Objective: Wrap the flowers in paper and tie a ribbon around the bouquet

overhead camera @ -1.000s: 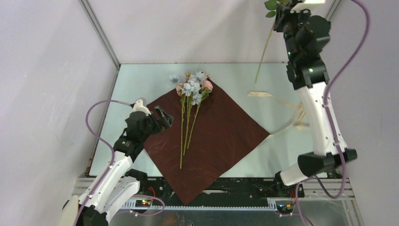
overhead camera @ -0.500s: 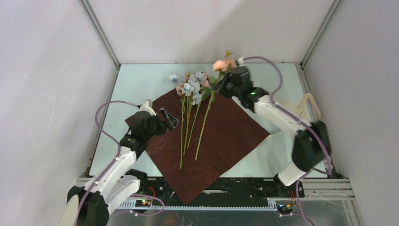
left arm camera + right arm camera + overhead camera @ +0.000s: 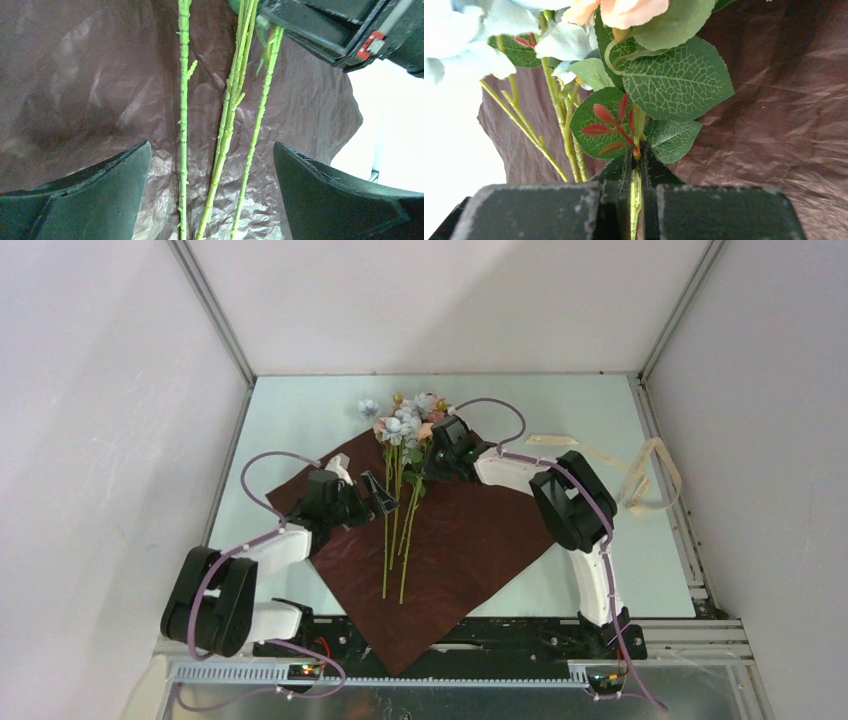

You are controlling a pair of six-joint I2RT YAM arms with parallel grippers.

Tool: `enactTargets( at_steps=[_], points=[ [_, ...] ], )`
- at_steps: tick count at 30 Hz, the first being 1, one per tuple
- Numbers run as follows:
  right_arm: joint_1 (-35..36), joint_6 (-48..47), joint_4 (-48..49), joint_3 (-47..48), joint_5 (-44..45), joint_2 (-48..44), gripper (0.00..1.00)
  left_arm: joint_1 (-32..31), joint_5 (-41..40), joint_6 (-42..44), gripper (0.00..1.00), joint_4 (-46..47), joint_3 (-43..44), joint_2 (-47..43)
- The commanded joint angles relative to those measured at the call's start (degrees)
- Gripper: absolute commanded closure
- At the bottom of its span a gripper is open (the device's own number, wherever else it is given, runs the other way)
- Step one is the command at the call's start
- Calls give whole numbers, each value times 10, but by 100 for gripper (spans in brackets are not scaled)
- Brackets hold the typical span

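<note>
Top external: flowers (image 3: 388,540) lie lengthwise on the paper (image 3: 480,530), heads away, stems toward me. My right gripper (image 3: 428,470) pinches one stem; left gripper (image 3: 387,502) gapes wide, empty.

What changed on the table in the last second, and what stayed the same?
The right fingers carried a flower from high at the back down onto the paper, beside the other flowers, still gripping it. The left fingers, open, moved nearer them. Paper and ribbon stayed.
</note>
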Motion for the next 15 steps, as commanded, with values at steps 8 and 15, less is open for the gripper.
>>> enactTargets(
  at_steps=[8, 15],
  points=[
    [23, -3, -14, 30, 51, 19, 74, -5, 65, -24, 2, 114, 7, 78],
    [25, -37, -72, 15, 98, -54, 27, -11, 43, -39, 2, 98, -5, 35]
  ],
)
